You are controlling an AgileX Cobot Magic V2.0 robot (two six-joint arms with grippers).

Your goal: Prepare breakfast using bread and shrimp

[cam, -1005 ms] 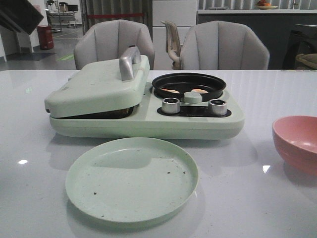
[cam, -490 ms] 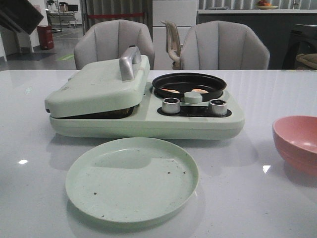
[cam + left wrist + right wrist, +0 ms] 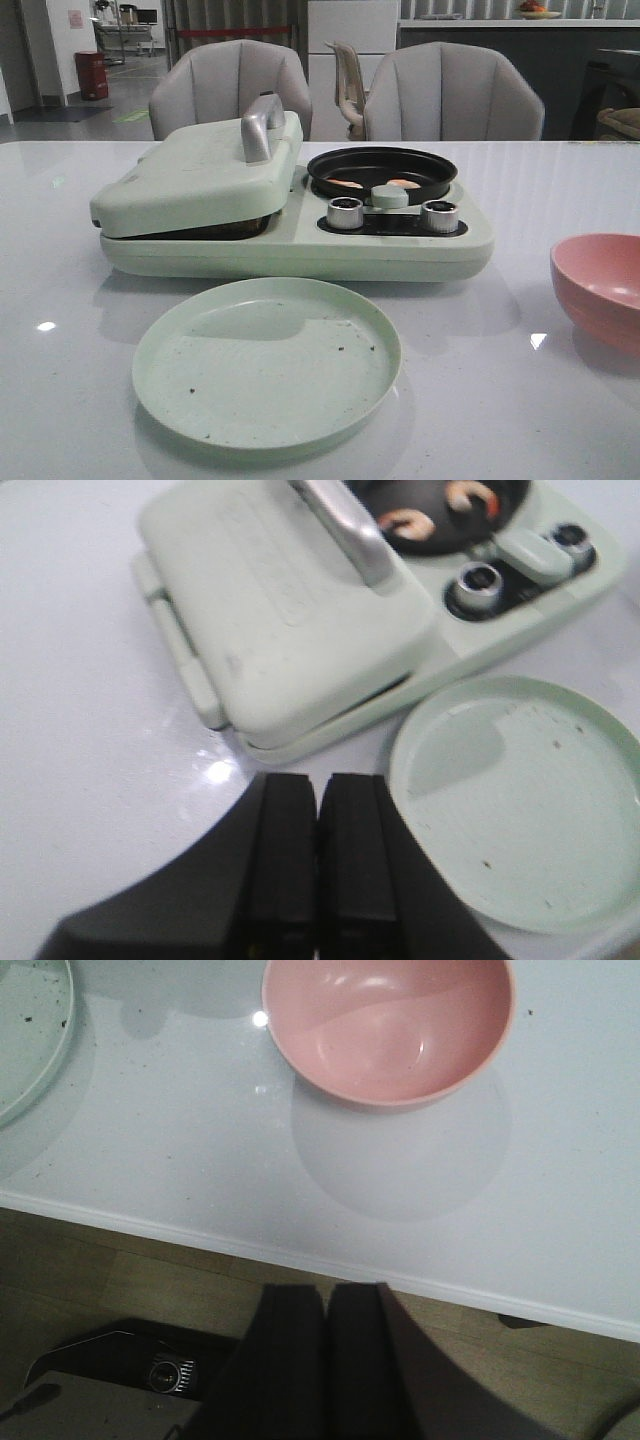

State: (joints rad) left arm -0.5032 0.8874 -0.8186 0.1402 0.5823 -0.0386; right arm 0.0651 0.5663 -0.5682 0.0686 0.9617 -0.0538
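Note:
Two pale orange-pink shrimp (image 3: 347, 184) lie in the black round pan (image 3: 381, 170) on the right half of the pale green breakfast maker (image 3: 290, 240); they also show in the left wrist view (image 3: 405, 522). The maker's lid (image 3: 200, 180) with its silver handle (image 3: 260, 125) is down over the left half. The bread is hidden. My left gripper (image 3: 318, 790) is shut and empty, above the table near the maker's left front. My right gripper (image 3: 327, 1295) is shut and empty, past the table's front edge, below the pink bowl (image 3: 388, 1022). Neither gripper shows in the front view.
An empty pale green plate (image 3: 266, 362) with dark crumbs sits in front of the maker. The pink bowl (image 3: 600, 285) stands at the right edge. Two silver knobs (image 3: 345, 212) sit at the maker's front. Grey chairs (image 3: 452, 95) stand behind the table.
A dark arm part at the top left of the front view has left the picture. Nothing on the table has moved.

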